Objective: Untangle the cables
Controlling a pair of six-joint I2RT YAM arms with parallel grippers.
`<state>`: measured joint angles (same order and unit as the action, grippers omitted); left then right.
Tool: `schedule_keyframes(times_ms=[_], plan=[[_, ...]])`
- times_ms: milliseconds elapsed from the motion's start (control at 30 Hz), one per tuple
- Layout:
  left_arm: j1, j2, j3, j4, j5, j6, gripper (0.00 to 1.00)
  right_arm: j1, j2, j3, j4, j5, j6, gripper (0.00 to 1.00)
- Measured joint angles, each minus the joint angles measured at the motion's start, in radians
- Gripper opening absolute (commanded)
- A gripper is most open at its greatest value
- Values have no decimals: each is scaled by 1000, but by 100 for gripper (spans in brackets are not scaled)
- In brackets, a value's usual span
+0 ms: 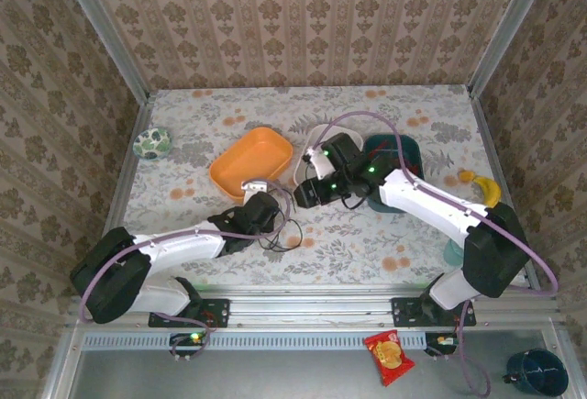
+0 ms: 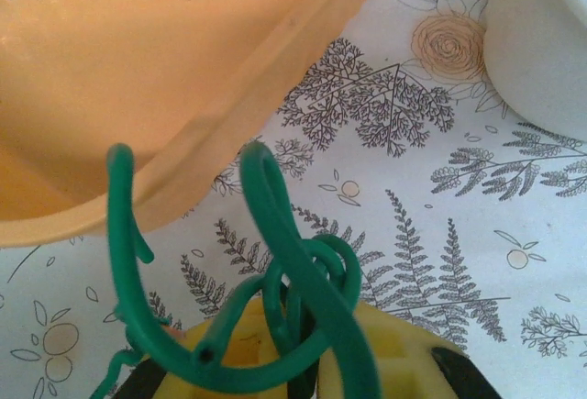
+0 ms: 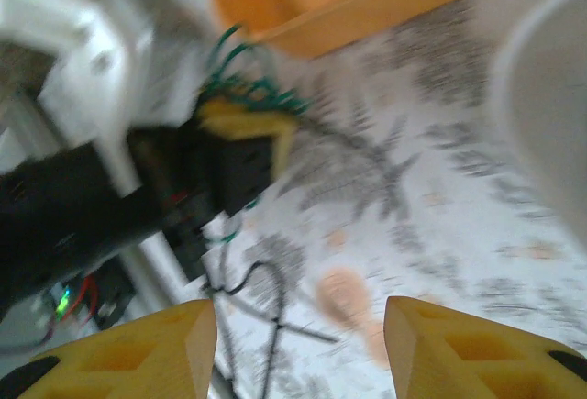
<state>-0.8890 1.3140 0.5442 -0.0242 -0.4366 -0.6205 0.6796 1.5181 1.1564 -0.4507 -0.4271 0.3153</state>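
Top external: floral table (image 1: 367, 243), with orange tray (image 1: 252, 160) at 10 o'clock from centre. At tray's 5 o'clock, left gripper (image 2: 293, 367), clamped on looping green cable (image 2: 275, 261). At 2 o'clock from there, right gripper (image 3: 298, 353), fingers half open, holding nothing. Black cable (image 1: 278, 245) loose on table at left gripper's 5 o'clock.

Overhead: soft, even light is falling on the counter (image 1: 367, 243), shadows faint. Left wrist view is rendering sharp and bright; right wrist view is smearing with motion blur.
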Motion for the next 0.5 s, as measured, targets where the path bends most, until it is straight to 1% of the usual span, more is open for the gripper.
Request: schedule_keyframes(times_ms=[100,200,333,367,400,433,500], plan=[[2,0,0,9,5,0,0,21,26,0,-7,-73,-32,50],[7,0,0,11,10,0,0,40,44,-13,-30,-112,-64,50],[18,0,0,18,14,0,0,59,64,-40,-66,-136,-95,43],[20,0,0,18,15,0,0,61,71,-42,-74,-137,-100,39],[21,0,0,19,16,0,0,62,76,-47,-76,-138,-104,30],[23,0,0,21,18,0,0,63,80,-50,-77,-139,-109,19],[26,0,0,25,21,0,0,64,82,-53,-80,-138,-111,5]])
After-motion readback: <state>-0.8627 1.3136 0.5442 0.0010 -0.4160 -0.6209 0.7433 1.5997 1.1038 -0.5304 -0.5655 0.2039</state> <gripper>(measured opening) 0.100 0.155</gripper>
